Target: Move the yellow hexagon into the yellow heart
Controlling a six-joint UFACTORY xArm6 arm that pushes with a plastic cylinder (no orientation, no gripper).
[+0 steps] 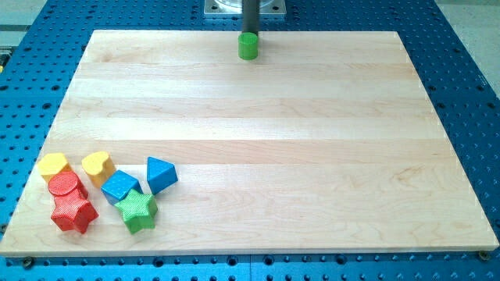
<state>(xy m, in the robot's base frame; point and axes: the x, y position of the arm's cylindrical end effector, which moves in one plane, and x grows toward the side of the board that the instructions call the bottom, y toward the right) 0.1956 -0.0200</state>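
From my station I see little of the arm itself: a straight dark grey rod coming down from the view's top, plain and smooth, with no visible markings or cables. Its lower end is behind a bright green cylindrical block, and my tip is the rod's own end. Behind the rod sits a pale metal mounting plate.

The arm's dark rod comes straight down from the view's top centre, upright, and my tip, behind the green block, rests low at the view's top middle
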